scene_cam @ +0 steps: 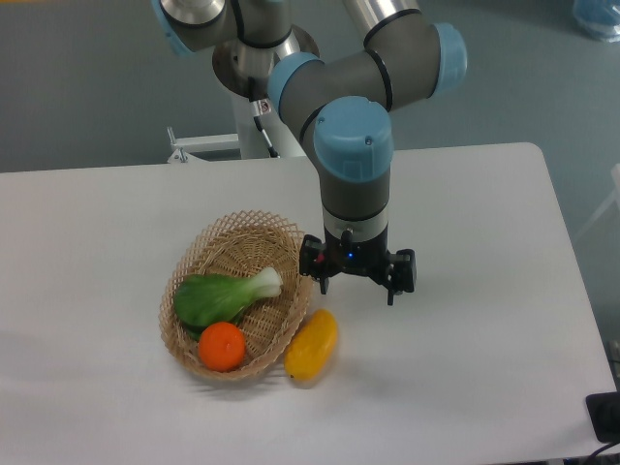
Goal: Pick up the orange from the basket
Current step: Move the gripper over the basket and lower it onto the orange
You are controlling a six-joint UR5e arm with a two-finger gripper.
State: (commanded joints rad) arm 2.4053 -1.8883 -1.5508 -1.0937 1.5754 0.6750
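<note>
On the white surface (465, 213), at left, sits one basket (199, 257) holding one green leafy vegetable (218, 295) and one orange (223, 346) at its near edge. One yellow mango-like fruit (312, 345) lies touching the basket's right rim. My fingers (356, 287) hang spread and empty just right of the basket.

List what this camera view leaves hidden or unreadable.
- Orange: its underside sits below the basket wall.
- Bok choy: its lower side and the basket floor under it are covered.
- Mango: whether it touches the basket rim is unclear.
- Arm base: cut off by the top edge.
</note>
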